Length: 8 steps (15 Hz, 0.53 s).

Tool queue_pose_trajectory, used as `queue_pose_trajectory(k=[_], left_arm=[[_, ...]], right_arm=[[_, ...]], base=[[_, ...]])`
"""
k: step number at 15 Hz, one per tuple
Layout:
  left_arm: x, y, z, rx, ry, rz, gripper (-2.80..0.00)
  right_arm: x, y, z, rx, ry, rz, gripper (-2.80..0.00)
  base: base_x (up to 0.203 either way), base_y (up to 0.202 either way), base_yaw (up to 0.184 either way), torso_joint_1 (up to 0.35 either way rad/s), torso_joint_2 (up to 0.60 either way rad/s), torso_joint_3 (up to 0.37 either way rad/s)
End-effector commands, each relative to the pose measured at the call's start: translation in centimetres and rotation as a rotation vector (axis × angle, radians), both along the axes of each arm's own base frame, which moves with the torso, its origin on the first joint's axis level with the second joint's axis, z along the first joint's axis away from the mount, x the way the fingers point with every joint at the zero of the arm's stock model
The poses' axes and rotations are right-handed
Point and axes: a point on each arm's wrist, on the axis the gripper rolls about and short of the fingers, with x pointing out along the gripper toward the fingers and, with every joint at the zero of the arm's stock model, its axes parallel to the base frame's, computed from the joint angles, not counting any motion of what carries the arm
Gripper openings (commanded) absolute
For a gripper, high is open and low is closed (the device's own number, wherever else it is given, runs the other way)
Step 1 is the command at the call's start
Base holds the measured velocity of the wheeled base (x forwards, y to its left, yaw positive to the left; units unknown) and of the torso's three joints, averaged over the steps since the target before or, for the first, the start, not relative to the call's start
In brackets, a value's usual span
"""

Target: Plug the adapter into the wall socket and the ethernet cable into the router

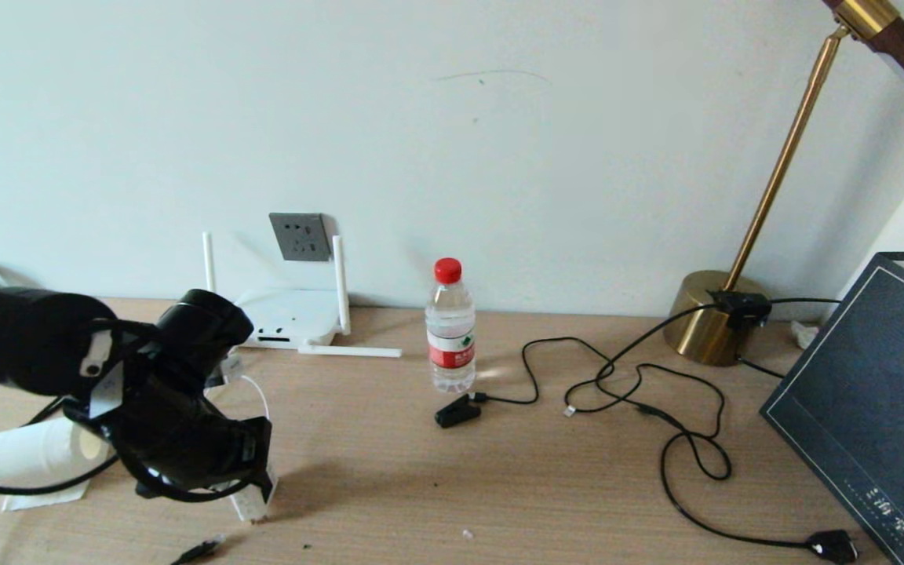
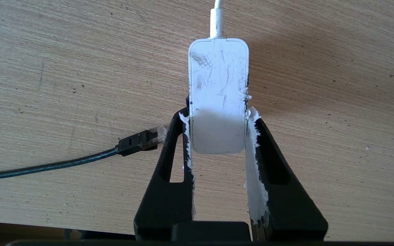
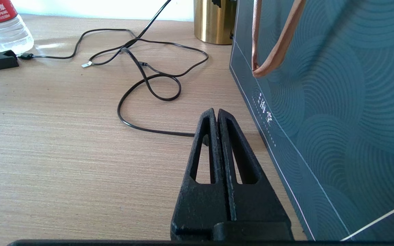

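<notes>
1. We count one adapter [image 2: 217, 95], white and scuffed, clamped between the two fingers of the left gripper [image 2: 217, 119]; the jaws stand narrow, pressed on its two sides, and its thin white cord [image 2: 216, 17] runs off from the far end.
2. In the head view that left gripper [image 1: 252, 494] points down at the near left part of the wooden desk [image 1: 499, 486], and only a corner of the adapter [image 1: 250, 506] shows under the black wrist.
3. We see one wall socket [image 1: 300, 236], a dark grey plate on the wall, with nothing in it, well apart from the adapter.
4. One router [image 1: 291, 318] lies on the desk right under the socket. We can count three white antennas: two upright, one lying flat; any other we cannot make out, as the left arm covers the router's left edge.
5. One ethernet cable [image 2: 46, 167] lies on the desk, its plug [image 2: 142, 140] just beside a left finger; whether they touch we cannot tell.
6. The right gripper [image 3: 217, 116] hangs over the desk with its jaws pressed together and nothing between them, beside one dark blue paper bag [image 3: 337, 102].
7. Also single: a water bottle [image 1: 450, 329], a black clip [image 1: 456, 410], a brass lamp [image 1: 715, 314] cut off at the top, a white paper roll [image 1: 36, 455] half behind the arm.
</notes>
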Motion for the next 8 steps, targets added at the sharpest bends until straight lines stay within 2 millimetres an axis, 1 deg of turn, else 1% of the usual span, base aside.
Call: queue_pose_trajectory(k=[1,8], left_arm=[[-0.27,0.04,0.38,-0.003,-0.012,0.001,-2.80],[-0.15,0.04,0.22,-0.001,-0.005,0.000,-2.80]], right_arm=[[0.00,0.00,0.04,-0.001,0.000,0.000,-2.80],[0.01,0.00,-0.01,0.000,0.002,0.001,-2.80]], base=[[0.000,0.000,0.000,0.000,0.00,0.000],[0.000,0.000,0.000,0.000,0.00,0.000]])
